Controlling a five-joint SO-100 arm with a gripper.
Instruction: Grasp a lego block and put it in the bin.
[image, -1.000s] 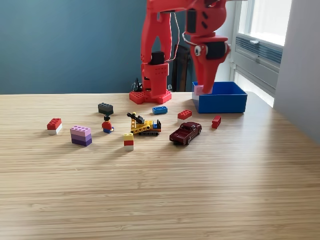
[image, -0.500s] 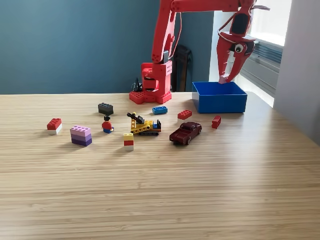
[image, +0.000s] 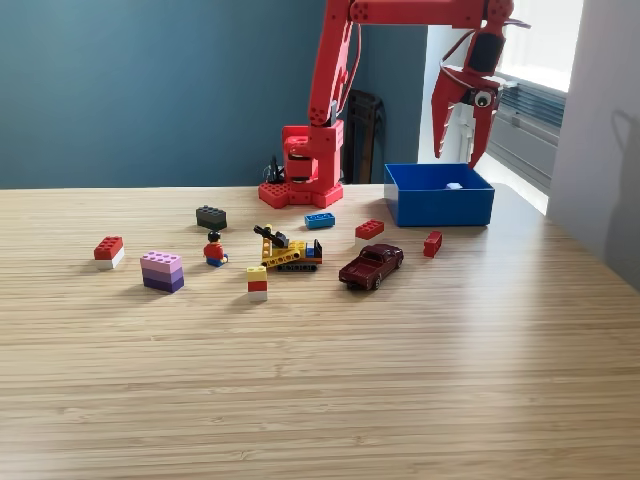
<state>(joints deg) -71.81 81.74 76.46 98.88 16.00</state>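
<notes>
Red plastic pincer (image: 456, 157), mine, is hanging above the open-topped blue plastic bin (image: 440, 206), its jaws standing apart and gripping nothing. A small pale block (image: 454, 186) is lying inside the bin near its back wall. I am judging this as the release step, just done. Other bricks are waiting on the wooden table (image: 320, 380), the small red brick (image: 432, 243) lying nearest the bin; the next move is calling for a swing down towards one.
</notes>
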